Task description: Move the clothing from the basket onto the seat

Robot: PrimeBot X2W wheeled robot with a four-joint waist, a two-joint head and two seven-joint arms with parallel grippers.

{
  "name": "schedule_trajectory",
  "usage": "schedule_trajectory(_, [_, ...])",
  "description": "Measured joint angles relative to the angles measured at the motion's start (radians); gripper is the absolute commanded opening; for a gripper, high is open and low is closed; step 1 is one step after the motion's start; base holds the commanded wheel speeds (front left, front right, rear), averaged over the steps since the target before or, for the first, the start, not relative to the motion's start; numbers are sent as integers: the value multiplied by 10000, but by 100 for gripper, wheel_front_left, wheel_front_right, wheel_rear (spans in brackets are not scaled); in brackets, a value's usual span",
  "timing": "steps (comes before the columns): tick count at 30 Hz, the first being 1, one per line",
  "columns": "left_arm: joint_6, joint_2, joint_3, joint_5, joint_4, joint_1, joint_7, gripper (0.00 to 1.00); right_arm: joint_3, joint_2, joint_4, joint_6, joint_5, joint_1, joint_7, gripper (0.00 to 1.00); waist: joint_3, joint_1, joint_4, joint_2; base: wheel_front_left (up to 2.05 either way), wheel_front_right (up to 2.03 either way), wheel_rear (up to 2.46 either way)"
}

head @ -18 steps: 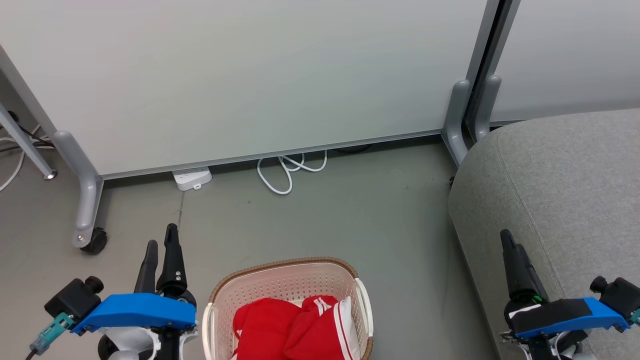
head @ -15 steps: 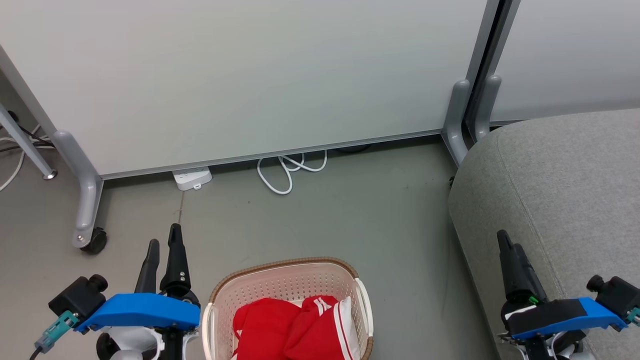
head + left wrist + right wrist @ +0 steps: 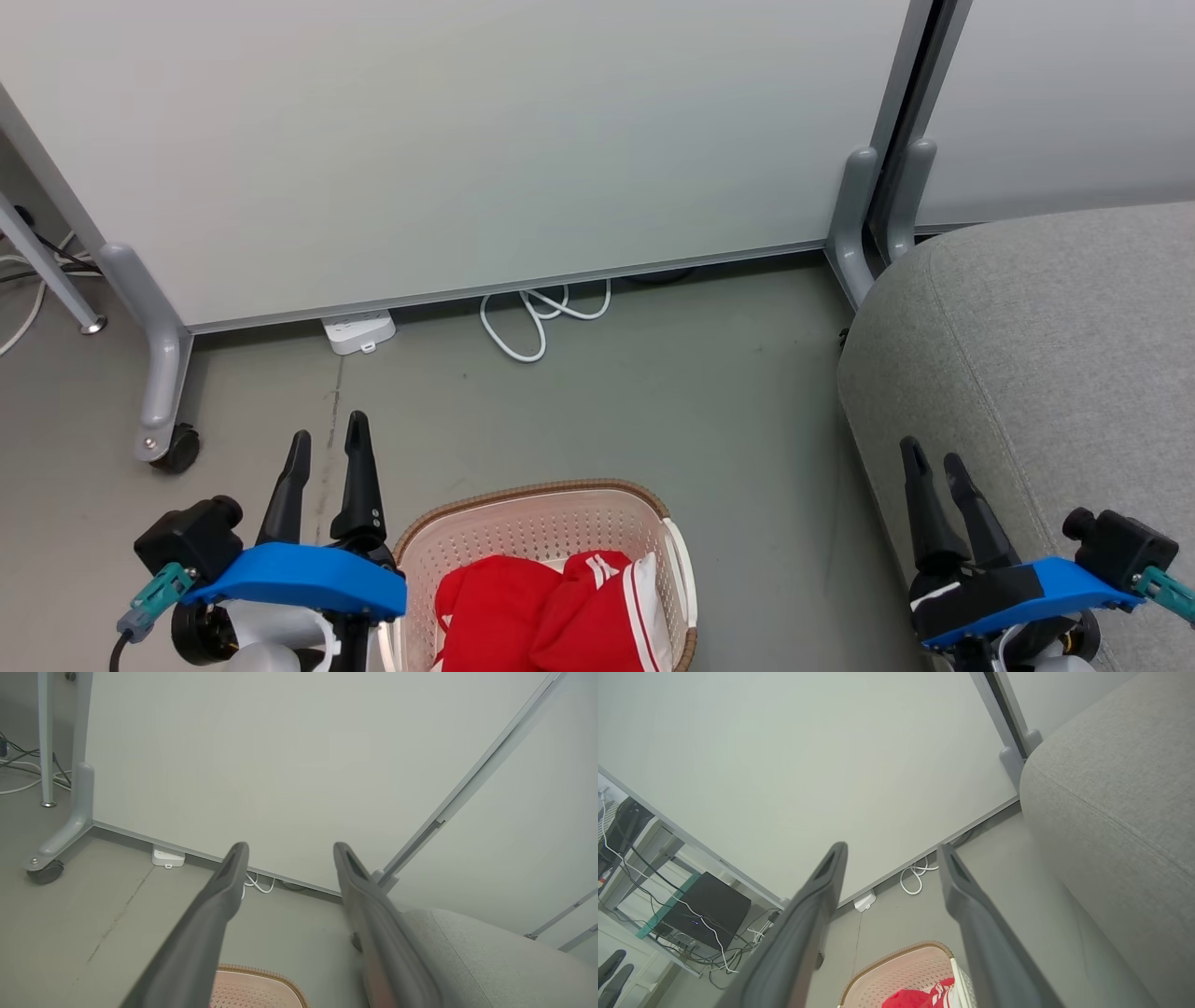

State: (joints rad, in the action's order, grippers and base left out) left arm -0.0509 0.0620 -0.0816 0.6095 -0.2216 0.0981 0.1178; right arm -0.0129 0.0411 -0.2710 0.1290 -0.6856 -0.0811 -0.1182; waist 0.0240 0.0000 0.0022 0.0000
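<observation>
The clothing (image 3: 551,611) lies inside the basket (image 3: 532,493), at the bottom middle of the head view. It is two red pieces bunched together, and the right one has white stripes. The basket stands on the grey floor (image 3: 653,401). The seat (image 3: 1055,355) takes the right side of the frame, apart from the basket, with a strip of floor between them. Nothing red is on the part of the seat that shows, so I judge the task is at its very beginning.

The left gripper (image 3: 327,427) is at the lower left, just beside the basket's left edge. Its two dark fingers (image 3: 358,467) point up the frame, spread apart with nothing between them. The right gripper (image 3: 929,451) is at the lower right, in front of the seat's rounded edge, also spread and empty. In both wrist views the basket's rim sits low in the picture under the wide fingers, so the claws seem raised above the basket, not inside it.

This looks like a ready posture: one arm on each side of the basket, opened in advance so that either can go down on the soft cloth. The right arm is nearer to the seat, so it seems the more natural one to carry, but which arm will go I cannot tell. The heap is loose, so one pinch may take one piece or both
</observation>
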Motion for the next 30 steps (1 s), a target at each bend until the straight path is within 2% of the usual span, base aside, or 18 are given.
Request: schedule_trajectory(30, [255, 209, -765, -3047, -113, 159, 752, 100, -288, 23, -203, 2, 3175, -185, -750, 100, 41, 0, 31, 0, 0, 0, 0])
